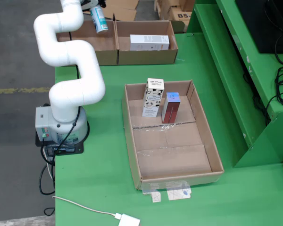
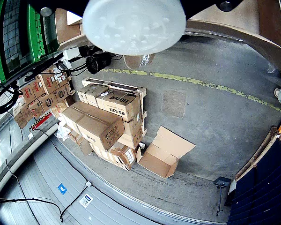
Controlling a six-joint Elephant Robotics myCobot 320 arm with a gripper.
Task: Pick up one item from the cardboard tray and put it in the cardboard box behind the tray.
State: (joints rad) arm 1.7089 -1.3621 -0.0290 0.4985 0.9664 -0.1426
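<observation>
Green tabletop (image 1: 104,155) fills most of my fixed view, with grey concrete floor down the left edge and a faded yellow line across it. A green shelf frame (image 1: 236,70) rises along the right side, black cables hanging at its far right. In the centre sits the cardboard tray (image 1: 172,162), open-topped, holding 2 upright cartons in its upper half: a black-and-white patterned carton (image 1: 152,97) and, just beside it on the right, a red carton (image 1: 170,107). At the top of the frame the cardboard box (image 1: 117,54) shows 2 compartments; a white carton (image 1: 149,42) lies flat in the right one. A white cable and plug (image 1: 128,220) run along the lower left of the table.

The white arm (image 1: 68,61) stands on its grey base (image 1: 61,127) at the left table edge, bends in an S and reaches to the upper left corner. There the gripper (image 1: 95,6) carries a teal-and-white bottle (image 1: 99,19), tilted, above the box's left compartment. I can't make out the fingers themselves, so whether they are clamped on it I cannot tell.

The gripper-mounted view looks out at stacked cartons (image 2: 105,122) on the warehouse floor, with the bottle's round white end (image 2: 133,23) filling the top centre.
</observation>
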